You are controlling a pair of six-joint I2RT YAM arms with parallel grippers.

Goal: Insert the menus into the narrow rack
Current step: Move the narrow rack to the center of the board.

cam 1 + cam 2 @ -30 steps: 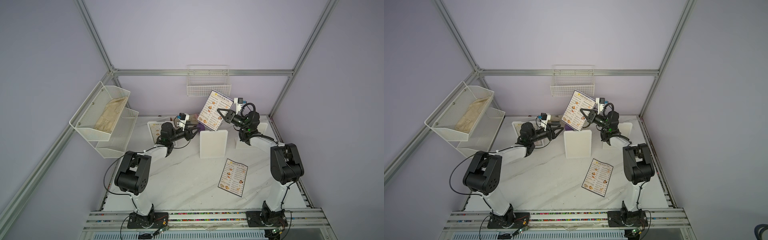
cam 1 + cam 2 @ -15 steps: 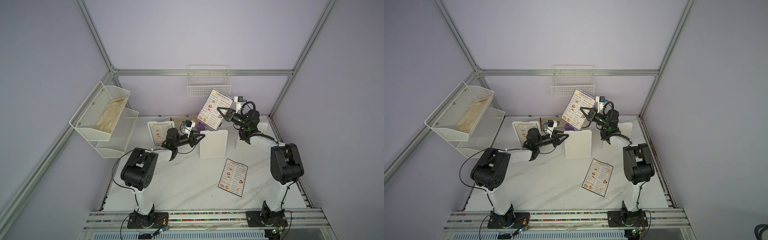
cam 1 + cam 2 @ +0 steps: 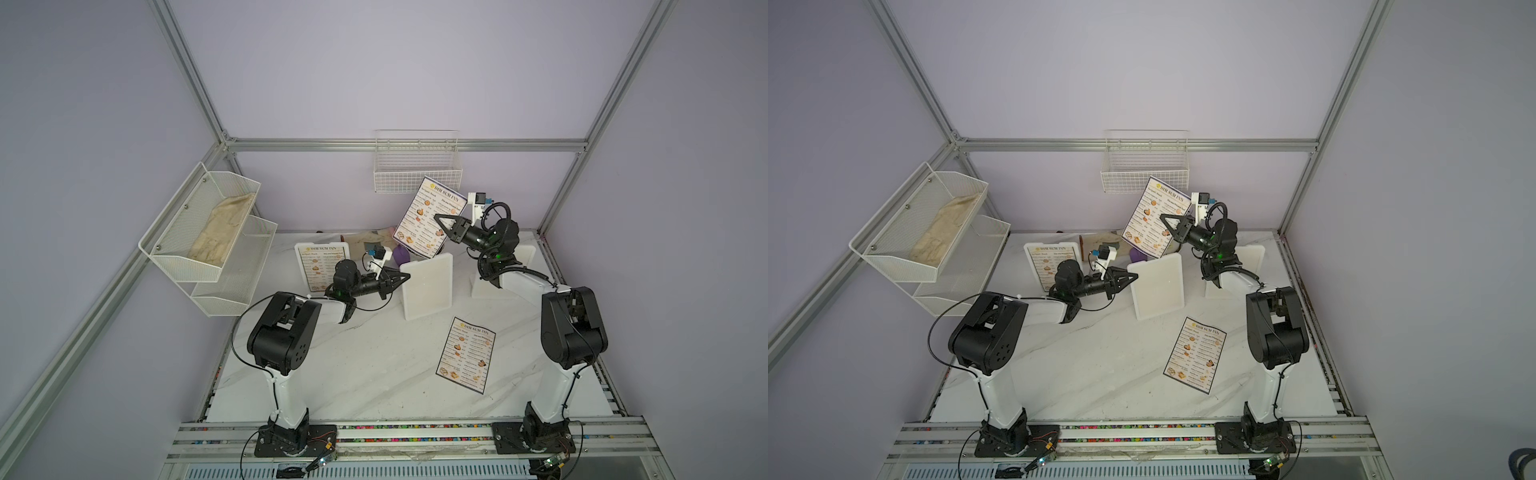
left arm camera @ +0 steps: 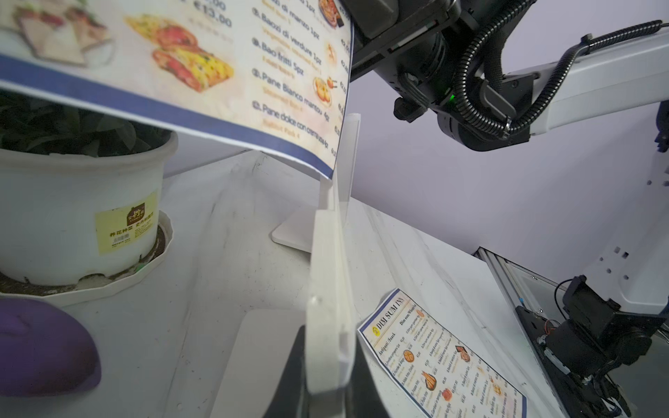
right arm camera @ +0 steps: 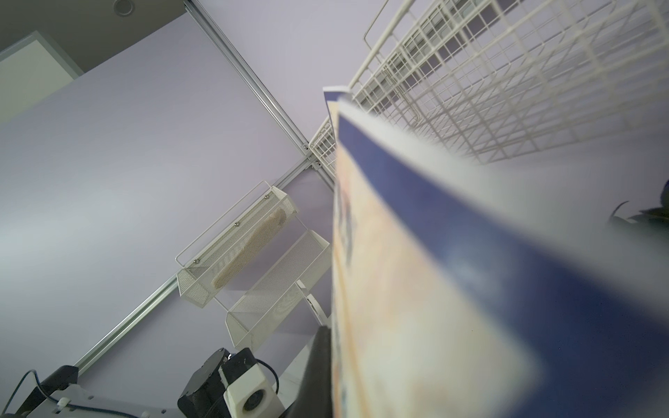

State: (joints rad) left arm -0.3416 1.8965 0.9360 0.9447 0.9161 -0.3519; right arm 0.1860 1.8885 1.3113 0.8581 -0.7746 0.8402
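White and upright, the middle stand [image 3: 428, 286] stood empty near the centre of the table [image 3: 353, 374], and it looked to be the slot next in line. Of the three menus, one seemed already done: the standing menu [image 3: 322, 268] was upright inside the left stand [image 3: 320, 245] at the back. A second, the held menu [image 3: 417, 210], hung tilted in the air above and just behind the middle stand. The right gripper [image 3: 438, 220] pinched it at its side edge, jaws fully closed on the sheet. In the left wrist view its lower corner came close to the stand's top edge but had not entered the slot. The left gripper [image 3: 403, 277] had its jaws closed on the stand's near side edge, the plate between them in its wrist view, apparently to steady it. The flat menu [image 3: 466, 355] lay on the table in front of the stands, well apart from both grippers. The right stand [image 3: 527, 254] showed no sheet in the part visible. Roughly a third of the job looked finished, with one insertion under way and one pickup left.
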